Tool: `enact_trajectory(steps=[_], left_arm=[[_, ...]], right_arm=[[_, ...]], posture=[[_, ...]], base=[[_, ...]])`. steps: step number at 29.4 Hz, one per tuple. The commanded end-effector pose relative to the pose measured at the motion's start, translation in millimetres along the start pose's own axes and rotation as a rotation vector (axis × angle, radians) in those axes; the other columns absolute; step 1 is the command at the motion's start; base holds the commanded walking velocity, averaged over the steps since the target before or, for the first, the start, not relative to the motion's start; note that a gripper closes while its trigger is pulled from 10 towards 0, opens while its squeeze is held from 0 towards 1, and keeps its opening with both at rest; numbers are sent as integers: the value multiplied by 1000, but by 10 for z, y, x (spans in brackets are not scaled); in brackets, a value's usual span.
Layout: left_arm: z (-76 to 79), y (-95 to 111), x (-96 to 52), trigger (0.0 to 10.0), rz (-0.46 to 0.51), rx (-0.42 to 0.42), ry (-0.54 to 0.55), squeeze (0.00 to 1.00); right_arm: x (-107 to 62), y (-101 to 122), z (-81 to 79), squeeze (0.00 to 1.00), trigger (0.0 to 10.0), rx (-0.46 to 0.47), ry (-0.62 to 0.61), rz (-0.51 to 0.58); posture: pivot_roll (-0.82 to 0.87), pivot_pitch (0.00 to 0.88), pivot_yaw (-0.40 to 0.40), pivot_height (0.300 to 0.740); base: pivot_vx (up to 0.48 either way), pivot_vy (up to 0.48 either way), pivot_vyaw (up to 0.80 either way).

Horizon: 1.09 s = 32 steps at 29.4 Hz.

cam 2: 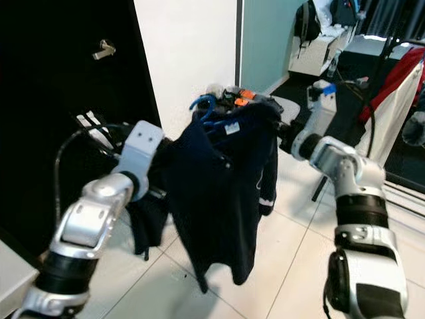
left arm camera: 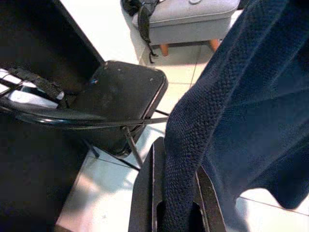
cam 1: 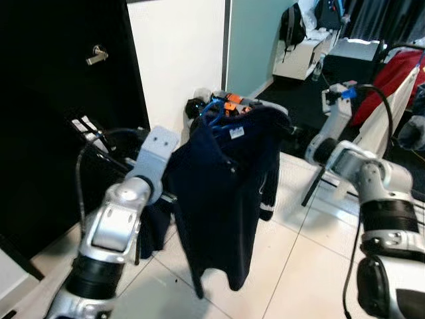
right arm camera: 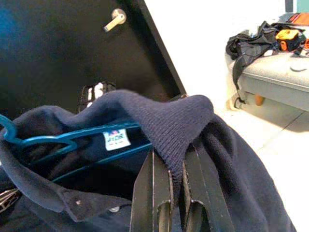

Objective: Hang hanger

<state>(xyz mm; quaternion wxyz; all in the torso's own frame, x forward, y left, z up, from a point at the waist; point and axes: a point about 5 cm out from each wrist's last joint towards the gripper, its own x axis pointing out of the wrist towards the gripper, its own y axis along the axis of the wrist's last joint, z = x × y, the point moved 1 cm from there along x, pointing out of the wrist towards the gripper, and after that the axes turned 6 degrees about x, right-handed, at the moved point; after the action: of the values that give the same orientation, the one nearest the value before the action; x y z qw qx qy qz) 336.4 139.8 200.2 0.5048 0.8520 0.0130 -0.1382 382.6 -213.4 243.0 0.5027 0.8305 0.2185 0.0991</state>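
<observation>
1. We hold a navy sweater (cam 1: 222,193) up in the air between both arms, above the tiled floor (cam 1: 299,266). It sits on a blue hanger (right arm camera: 72,140) whose hook (cam 1: 211,109) pokes out at the collar, pointing left.
2. Right hand (right arm camera: 176,193): pinched narrow on the sweater's right shoulder, knit bunched between the two fingers (right arm camera: 154,188). From the wrist view, we judge it grips fabric over the hanger's end, not the bare hanger.
3. Left hand (left arm camera: 176,193): also closed narrow on a fold of navy knit at the garment's left side. We judge this steadies the hanging cloth so it does not swing or slide off.
4. Held at one end, the hanger stays roughly level, hook free for a rail.
5. Surroundings: black door (cam 1: 60,100) with a metal handle (cam 1: 97,54) on the left; black folding chair (left arm camera: 120,101) near the left arm; grey bench (right arm camera: 275,77) with bags further off.
6. A clothes rack with garments on it stands at the right; hanging is not yet done.
</observation>
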Motion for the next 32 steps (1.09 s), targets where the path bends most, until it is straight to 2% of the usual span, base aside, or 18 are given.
enact_trajectory(steps=[1, 2, 3, 5, 8, 10, 11, 17, 18, 19, 21, 27, 30, 31, 32], left_arm=[[-57, -75, -23, 9569, -37, 12, 6, 0], [-57, -75, -23, 9569, -37, 12, 6, 0], [-130, -109, -43, 8863, -51, 20, -2, 0], [-130, -109, -43, 8863, -51, 20, -2, 0], [-214, -112, -65, 8824, -49, 10, -19, 0], [-172, -59, -70, 8745, -27, -5, -62, 0], [-89, 0, -76, 9059, -2, -13, -119, 0], [-30, 38, -83, 9059, 15, -16, -159, 0], [15, 56, -92, 9961, 22, -10, -191, 0], [15, 56, -92, 9961, 22, -10, -191, 0], [56, 71, -112, 9961, 42, 23, -241, 0], [71, 83, -153, 10000, 72, 75, -304, 0], [-146, 58, -209, 10000, 92, 152, -305, 0], [-146, 58, -209, 10000, 92, 152, -305, 0], [-201, 54, -243, 10000, 106, 197, -320, 0]], right_arm=[[-57, 103, -13, 0, 0, -33, 10, 32], [-57, 103, -13, 0, 0, -33, 10, 32], [-108, 146, 24, 0, 0, -48, 0, 40], [-108, 146, 24, 0, 0, -48, 0, 40], [-157, 186, 51, 0, 0, -62, -3, 47], [-145, 167, 23, 0, 0, -66, 16, 43], [-124, 136, -21, 0, 0, -70, 43, 35], [-109, 114, -53, 0, 0, -72, 62, 30], [-80, 82, -108, 0, 0, -78, 91, 14], [-80, 82, -108, 0, 0, -78, 91, 14], [-42, 6, -215, 0, 0, -100, 150, -31], [-24, -73, -284, 0, 0, -119, 188, -69], [-37, -92, -265, 0, 0, -138, 182, -82], [-37, -92, -265, 0, 0, -138, 182, -82], [-54, -67, -241, 0, 0, -141, 173, -77]], posture=[[-99, 0, 11, 740], [-99, 0, 11, 740], [-103, 0, 14, 740], [-103, 0, 14, 740], [-102, 0, 15, 740], [-99, 0, 14, 740], [-99, 0, 13, 740], [-99, 0, 13, 740], [-98, 0, 10, 740], [-98, 0, 10, 740], [-99, 0, 8, 740], [-103, 0, 10, 740], [-101, 0, 11, 740], [-101, 0, 11, 740], [-99, 0, 10, 740]], base=[[0, 0, 0], [0, 0, 0], [0, 0, 0], [0, 0, 0], [0, 0, 0], [0, 0, 0], [0, 0, 0], [0, 0, 0], [0, 0, 0], [0, 0, 0], [0, 0, 0], [0, 0, 0], [0, 0, 0], [0, 0, 0], [0, 0, 0]])
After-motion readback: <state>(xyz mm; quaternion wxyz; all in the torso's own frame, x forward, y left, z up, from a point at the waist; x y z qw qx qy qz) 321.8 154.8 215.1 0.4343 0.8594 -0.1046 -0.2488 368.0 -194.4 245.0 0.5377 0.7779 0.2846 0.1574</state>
